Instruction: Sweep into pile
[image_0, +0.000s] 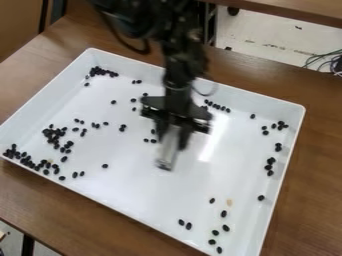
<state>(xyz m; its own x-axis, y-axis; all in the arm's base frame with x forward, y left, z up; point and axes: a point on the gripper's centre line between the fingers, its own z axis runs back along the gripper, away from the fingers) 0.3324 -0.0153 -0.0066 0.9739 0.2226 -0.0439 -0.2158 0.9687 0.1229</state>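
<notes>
Jaws: a pair, set around the upper part of a pale, narrow sweeping tool (168, 152) and apparently closed on it; the outlines are blurred. Tool: slanting downward, its lower end over the tray's middle; whether that end touches the tray's floor, I cannot tell. Gripper (174, 139): black, hanging over the tray a little on the far side of centre, at the end of a black arm (177, 60) entering from the top.

Tray (267, 102): one, white, rectangular, with raised walls, set at an angle on the desk (317, 200).

Contents of tray: black beans (50, 134), many, scattered. A dense clump near the left corner; a long band beside it, following the near-left wall from that corner. A smaller cluster at the far-left corner. A short row by the far wall, just right of the arm. Small groups down the right wall. Loose ones toward the near-right corner. Singles and pairs between the left clump and the tool. Also one tan piece (229, 202), near the loose ones.

Desk: brown, wood-grained. Beyond its far edge, at right: dark cables (326, 61).
</notes>
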